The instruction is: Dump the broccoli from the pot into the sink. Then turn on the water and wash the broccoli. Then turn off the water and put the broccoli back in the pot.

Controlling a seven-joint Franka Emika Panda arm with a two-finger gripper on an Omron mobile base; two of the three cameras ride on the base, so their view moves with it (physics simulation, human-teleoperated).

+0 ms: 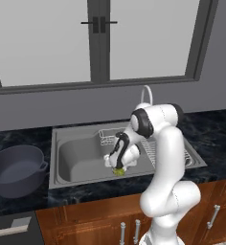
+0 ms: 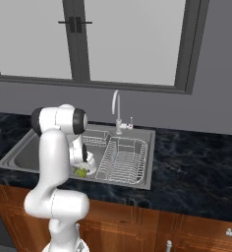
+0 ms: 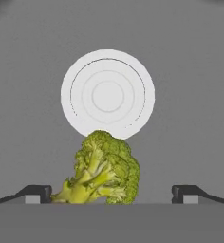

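Note:
The yellow-green broccoli (image 3: 104, 171) lies on the grey floor of the sink (image 3: 194, 95), just below the round white drain (image 3: 107, 94). My gripper (image 3: 111, 193) hangs right over it, open, with a dark fingertip on each side of the floret and a gap only to the right one. From the left base camera the hand (image 1: 118, 160) reaches down into the sink (image 1: 69, 158) with the broccoli (image 1: 118, 171) showing under it. The dark blue-grey pot (image 1: 16, 170) stands upright on the counter left of the basin.
A chrome gooseneck faucet (image 2: 116, 110) with a small side lever rises behind the sink; no stream runs from it. A wire rack (image 2: 123, 160) fills the right part of the basin (image 2: 24, 152). Dark marbled countertop (image 2: 196, 167) spreads to the right.

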